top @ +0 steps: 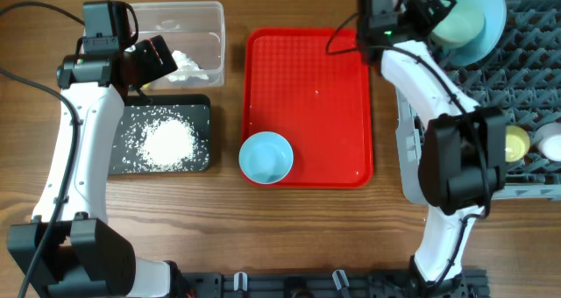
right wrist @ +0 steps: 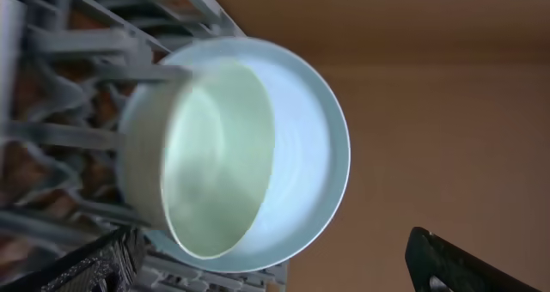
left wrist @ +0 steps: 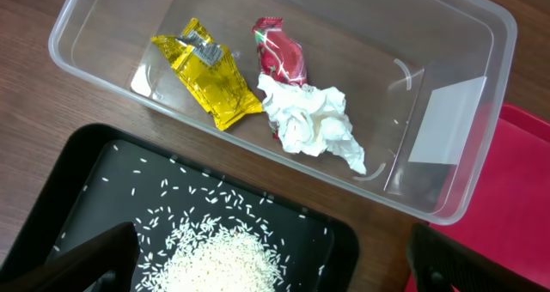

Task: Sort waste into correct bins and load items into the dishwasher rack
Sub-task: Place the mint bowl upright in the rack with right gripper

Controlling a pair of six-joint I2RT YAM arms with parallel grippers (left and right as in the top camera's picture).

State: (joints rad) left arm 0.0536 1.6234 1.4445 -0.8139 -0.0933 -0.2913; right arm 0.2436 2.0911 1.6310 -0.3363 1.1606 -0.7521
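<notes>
The waste appears sorted: a yellow wrapper (left wrist: 206, 73), a red wrapper (left wrist: 279, 50) and a tissue (left wrist: 314, 120) lie in the tub (left wrist: 447, 167), and the rice (left wrist: 219, 259) is heaped on the black tray (left wrist: 82, 176). The left gripper (left wrist: 271, 236) is held above them, jaws wide and empty.

Loading is judged the step in hand. A mint bowl (right wrist: 215, 155) is leaned on edge against the plate (right wrist: 309, 146) among the rack (top: 526, 66) pegs. The right gripper (right wrist: 275, 240) is held just beside it, jaws spread wide, nothing gripped.

One blue bowl (top: 266, 156) sits on the red tray (top: 307, 88). Next, the right arm would need to be moved further over the rack, to the dishes there.
</notes>
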